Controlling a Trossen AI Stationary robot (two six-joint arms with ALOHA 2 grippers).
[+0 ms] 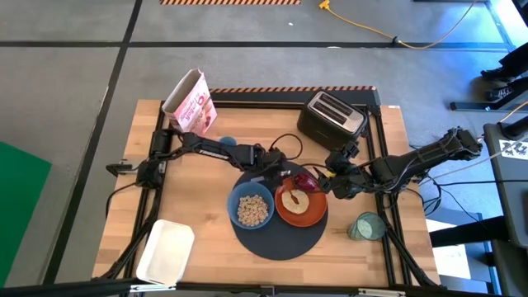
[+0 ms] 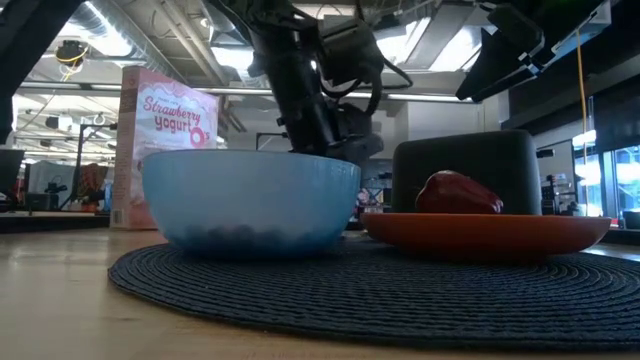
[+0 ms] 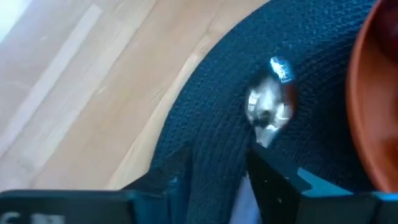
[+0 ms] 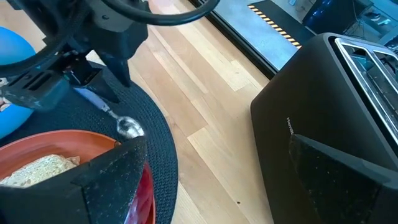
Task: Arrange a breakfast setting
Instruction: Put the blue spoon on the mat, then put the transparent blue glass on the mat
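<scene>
The left end effector (image 4: 93, 84) is letting go of the spoon's handle, bowl end on the mat (image 4: 158, 149) beside the plate (image 4: 56, 146). The right end effector (image 1: 323, 183) hovers over the red fruit (image 1: 307, 179); its grip is open and empty.

Both arms were dark, close to black, built of slim tubular links joined by thicker, blocky joint housings. Black cables looped loosely alongside the left arm (image 1: 216, 147) and curled near its wrist; more cable trailed beside the right arm (image 1: 412, 161). Pale marks showed on the left arm's upper link, too small to read. The left end effector (image 3: 217, 177) ended in two flat, angular black fingers (image 3: 171, 177) with matte faces and straight edges, set in a broad dark crossbar. The right end effector (image 4: 205, 180) carried wide, wedge-shaped fingers (image 4: 109, 180) of speckled, grainy black plastic with sharp corners.
</scene>
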